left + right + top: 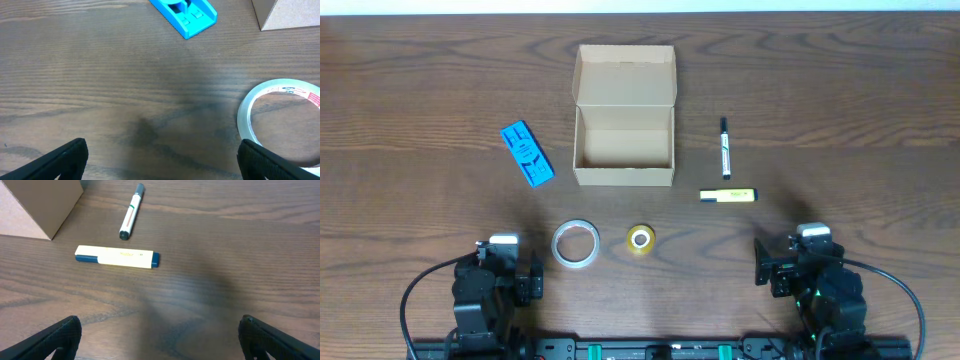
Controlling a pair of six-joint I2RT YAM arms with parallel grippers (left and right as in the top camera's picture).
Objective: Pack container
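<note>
The tan cardboard container [623, 160] stands open in the middle of the table, its flap lid folded back, nothing visible inside. Its corner shows in the left wrist view [287, 14] and the right wrist view [37, 207]. Around it lie a blue flat object [527, 153], a clear tape roll [574, 245], a small yellow tape roll [640, 238], a black-capped marker [725, 147] and a yellow highlighter [728, 196]. My left gripper [160, 160] is open and empty near the front edge, left of the clear tape [280, 125]. My right gripper [160, 340] is open and empty, short of the highlighter [117, 257].
The wooden table [840, 110] extends to both sides of the box. The arm bases sit along the front edge. The marker [131, 211] lies beyond the highlighter in the right wrist view; the blue object [185, 12] is far ahead of my left gripper.
</note>
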